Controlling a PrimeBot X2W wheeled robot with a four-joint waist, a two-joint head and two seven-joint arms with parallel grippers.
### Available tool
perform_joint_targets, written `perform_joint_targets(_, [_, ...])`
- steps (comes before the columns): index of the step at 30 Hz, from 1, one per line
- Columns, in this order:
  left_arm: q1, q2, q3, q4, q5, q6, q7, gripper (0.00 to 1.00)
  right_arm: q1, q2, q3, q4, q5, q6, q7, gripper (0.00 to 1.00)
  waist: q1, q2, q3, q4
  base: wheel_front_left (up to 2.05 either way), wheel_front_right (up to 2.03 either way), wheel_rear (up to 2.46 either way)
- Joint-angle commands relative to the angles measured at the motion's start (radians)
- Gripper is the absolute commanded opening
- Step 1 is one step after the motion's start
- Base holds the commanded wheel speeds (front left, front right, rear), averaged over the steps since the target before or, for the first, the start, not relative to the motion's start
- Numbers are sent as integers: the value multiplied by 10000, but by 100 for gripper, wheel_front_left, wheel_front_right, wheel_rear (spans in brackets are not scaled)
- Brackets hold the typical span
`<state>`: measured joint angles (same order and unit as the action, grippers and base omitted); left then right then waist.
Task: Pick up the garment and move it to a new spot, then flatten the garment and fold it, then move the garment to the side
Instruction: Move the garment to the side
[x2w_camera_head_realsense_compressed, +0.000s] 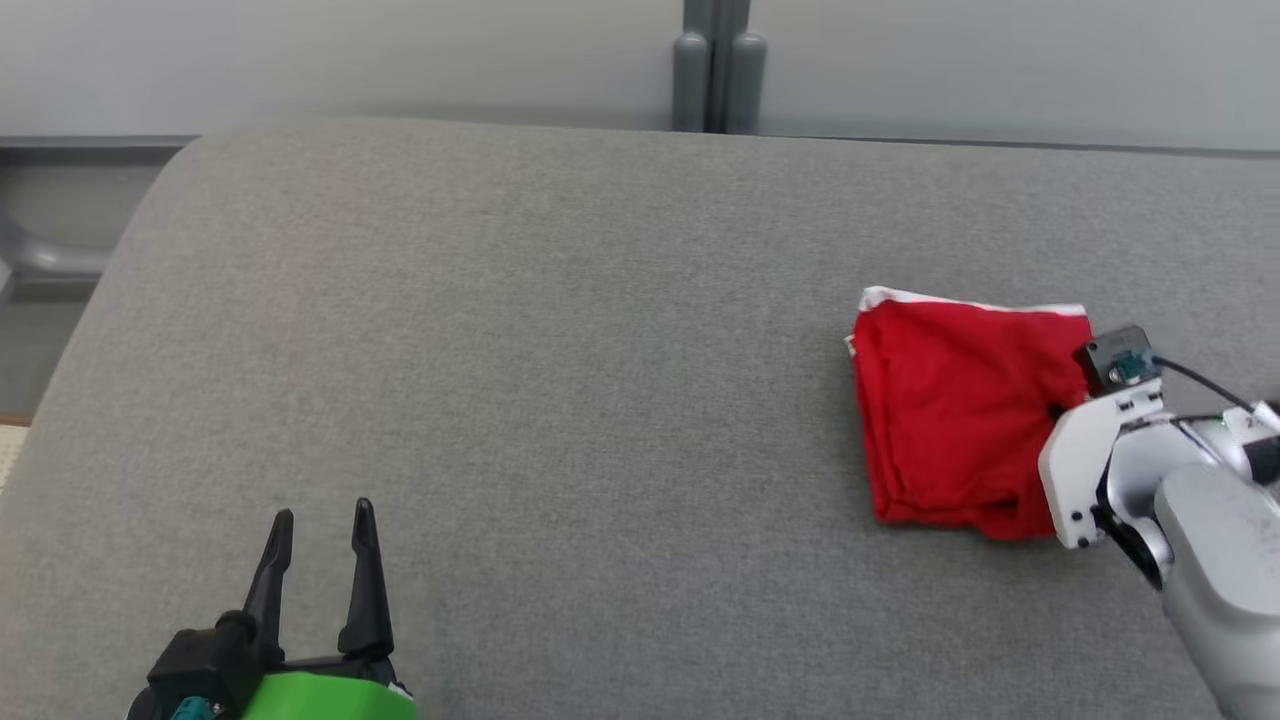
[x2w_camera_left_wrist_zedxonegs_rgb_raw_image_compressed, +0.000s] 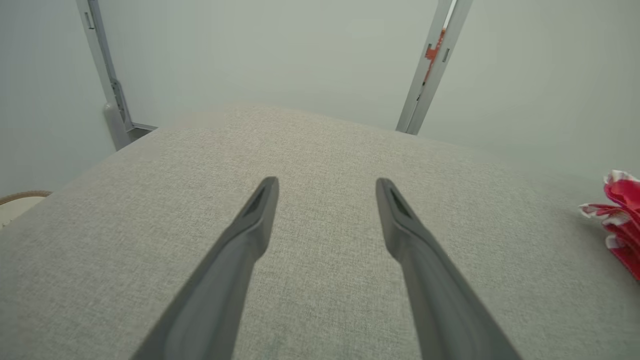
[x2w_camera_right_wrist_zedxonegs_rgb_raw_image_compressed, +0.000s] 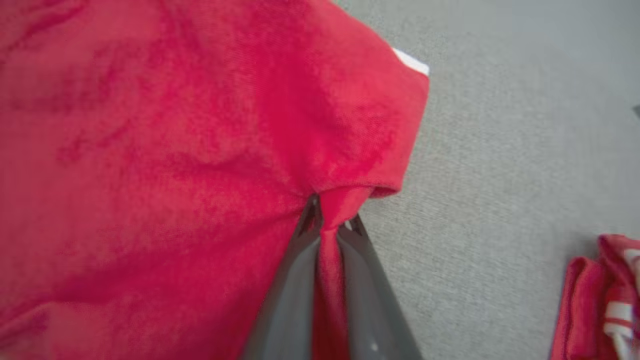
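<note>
The red garment (x2w_camera_head_realsense_compressed: 960, 410) with a white trim lies folded into a rough square at the right of the grey cushioned surface (x2w_camera_head_realsense_compressed: 560, 350). My right gripper (x2w_camera_head_realsense_compressed: 1056, 410) reaches onto its right edge. In the right wrist view the two fingers (x2w_camera_right_wrist_zedxonegs_rgb_raw_image_compressed: 300, 280) are shut on a pinched fold of the red garment (x2w_camera_right_wrist_zedxonegs_rgb_raw_image_compressed: 150, 150), and the cloth runs down between them. My left gripper (x2w_camera_head_realsense_compressed: 320, 515) sits at the lower left, open and holding nothing, far from the garment. Its fingers (x2w_camera_left_wrist_zedxonegs_rgb_raw_image_compressed: 250, 235) stand wide apart over bare grey fabric.
A red and white cloth (x2w_camera_right_wrist_zedxonegs_rgb_raw_image_compressed: 600, 300) lies on the surface at the lower right of the right wrist view; a similar red and white bit (x2w_camera_left_wrist_zedxonegs_rgb_raw_image_compressed: 620, 220) shows at the right edge of the left wrist view. Pale wall panels and a grey post (x2w_camera_head_realsense_compressed: 718, 70) stand behind the surface.
</note>
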<state>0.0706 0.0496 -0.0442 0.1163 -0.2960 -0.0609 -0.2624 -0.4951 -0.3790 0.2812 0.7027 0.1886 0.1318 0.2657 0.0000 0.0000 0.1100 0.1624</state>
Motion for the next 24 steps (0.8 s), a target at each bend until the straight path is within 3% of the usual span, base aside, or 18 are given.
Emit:
perform_joint_targets(1, [-125,24,37,-84,-66,108,-28,100,-264,-197,387,-399,0,-24,187,0,0,0,70,-819,0,0,0])
perform_joint_targets(7, [-320,26,60,-202,-418,228,-26,100,-900,-1666,2168,-2851,654,-24,1369,0,0,0,233,-2273,0,0,0])
perform_joint_targets(11, [-524,27,4,-254,-431,205,-26,100,-1219,-2530,2647,-3941,1029,-24,1707,0,0,0,449,-3053,0,0,0])
perform_joint_targets(16, [-797,27,105,-329,-197,87,-28,100,-1495,-3201,2833,-4214,1349,-24,1619,0,0,0,789,-3685,0,0,0])
perform_joint_targets(24, [-1133,30,281,-266,246,-186,-28,100,-1712,-3959,2627,-3508,1233,-24,843,0,0,0,1377,-4115,0,0,0])
